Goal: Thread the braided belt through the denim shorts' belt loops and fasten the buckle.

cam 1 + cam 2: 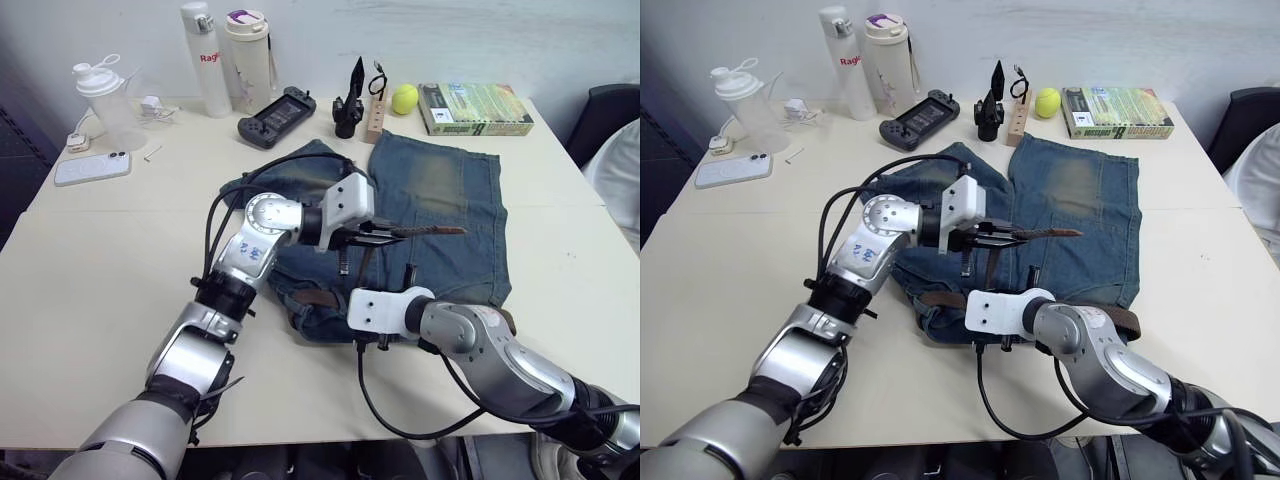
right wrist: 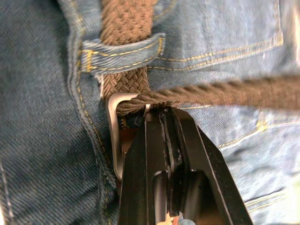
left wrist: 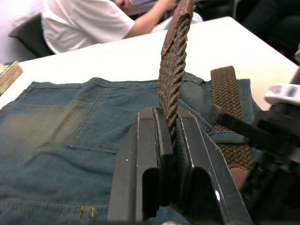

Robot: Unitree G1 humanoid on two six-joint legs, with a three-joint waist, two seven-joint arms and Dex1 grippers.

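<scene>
The denim shorts (image 1: 440, 190) lie spread in the middle of the table. My left gripper (image 1: 372, 238) hovers over them, shut on the braided belt (image 3: 171, 79) a little behind its smooth leather tip (image 1: 440, 231), which sticks out to the right. At the near waistband my right gripper (image 2: 161, 115) is shut on the buckle (image 2: 112, 136). The belt strand runs from the silver frame off to one side. Just beyond the buckle, the belt passes under one of the belt loops (image 2: 124, 52). More braided belt (image 1: 1125, 320) lies along the waistband on the right.
Along the far edge stand a shaker bottle (image 1: 105, 95), two tall bottles (image 1: 230, 60), a phone (image 1: 92, 168), a game controller (image 1: 277, 116), a black tool (image 1: 350, 105), a tennis ball (image 1: 404, 98) and a book (image 1: 473, 108). A person in white (image 3: 79, 23) sits at the right side.
</scene>
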